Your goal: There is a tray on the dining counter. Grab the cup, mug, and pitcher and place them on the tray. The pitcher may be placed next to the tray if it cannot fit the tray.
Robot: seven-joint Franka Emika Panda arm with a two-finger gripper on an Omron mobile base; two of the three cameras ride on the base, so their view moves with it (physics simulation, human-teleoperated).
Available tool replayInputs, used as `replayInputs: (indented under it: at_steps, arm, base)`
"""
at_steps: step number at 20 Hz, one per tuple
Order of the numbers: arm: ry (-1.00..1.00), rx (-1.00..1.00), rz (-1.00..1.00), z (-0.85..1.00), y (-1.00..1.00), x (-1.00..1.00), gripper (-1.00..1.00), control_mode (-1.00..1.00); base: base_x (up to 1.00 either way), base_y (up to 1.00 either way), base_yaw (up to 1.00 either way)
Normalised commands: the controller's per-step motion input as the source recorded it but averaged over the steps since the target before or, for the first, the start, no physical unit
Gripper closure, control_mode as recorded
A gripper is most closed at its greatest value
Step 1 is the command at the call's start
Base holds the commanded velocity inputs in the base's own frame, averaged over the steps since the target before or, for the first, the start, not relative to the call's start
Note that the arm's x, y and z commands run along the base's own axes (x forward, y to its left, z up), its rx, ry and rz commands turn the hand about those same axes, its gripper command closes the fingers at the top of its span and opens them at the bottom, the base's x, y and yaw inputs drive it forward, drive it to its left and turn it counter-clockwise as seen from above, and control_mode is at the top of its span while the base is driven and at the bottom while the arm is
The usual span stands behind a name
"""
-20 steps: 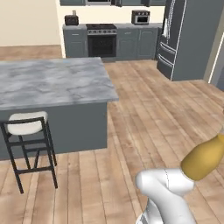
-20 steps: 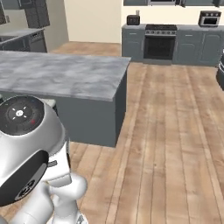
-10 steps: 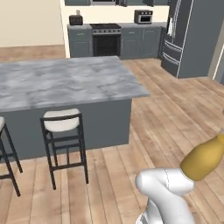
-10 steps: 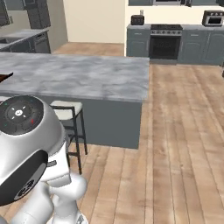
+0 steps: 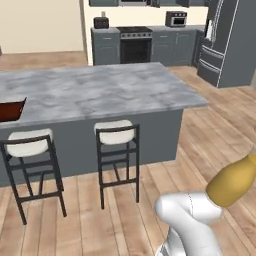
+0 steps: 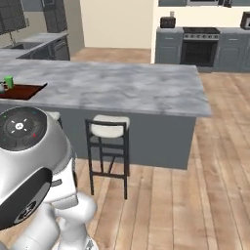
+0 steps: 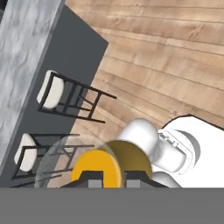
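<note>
The mustard-yellow pitcher (image 5: 233, 182) hangs tilted over the wooden floor at the lower right of the left base view. In the hand view my gripper (image 7: 113, 178) is shut on the pitcher (image 7: 109, 166), whose round top sits between the dark fingertips (image 7: 93, 177). The dining counter (image 5: 100, 90) stretches ahead. On its far left lies the reddish-brown tray (image 6: 22, 91), cut off by the edge of the left base view as the tray (image 5: 11, 111). The green cup (image 6: 9, 81) stands on the tray's left part. A pale sliver beside it at the frame's edge may be the mug; I cannot tell.
Two black stools with white seats (image 5: 118, 133) (image 5: 30, 145) stand against the counter's near side, one of them also in the right base view (image 6: 110, 127). A stove and grey cabinets (image 5: 134, 45) line the back wall, with a fridge (image 5: 230, 40) at the right. Open wooden floor (image 6: 215, 185) lies to the right.
The whole picture has shifted, so the base has driven along the counter: the counter's end slid right and the tray and stools came into view. The pitcher stays held in the same spot.
</note>
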Motion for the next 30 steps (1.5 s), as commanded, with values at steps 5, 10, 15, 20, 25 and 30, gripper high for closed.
replayInputs:
  at_steps: [5,10,15,20,25,30]
  arm:
    - [0.00,0.00,0.00,0.00,0.00,0.00,1.00,1.00]
    - [0.00,0.00,0.00,0.00,0.00,0.00,1.00,1.00]
    - [0.00,0.00,0.00,0.00,0.00,0.00,1.00,1.00]
    - [0.00,0.00,0.00,0.00,0.00,0.00,1.00,1.00]
    - [0.00,0.00,0.00,0.00,0.00,0.00,1.00,1.00]
    - [0.00,0.00,0.00,0.00,0.00,0.00,1.00,1.00]
  base:
    - [-0.07,1.00,0.00]
    - [-0.01,1.00,0.00]
    - [0.11,1.00,-0.01]
    - [0.86,1.00,-0.01]
    - [1.00,0.79,-0.02]
    - [1.00,0.48,-0.02]
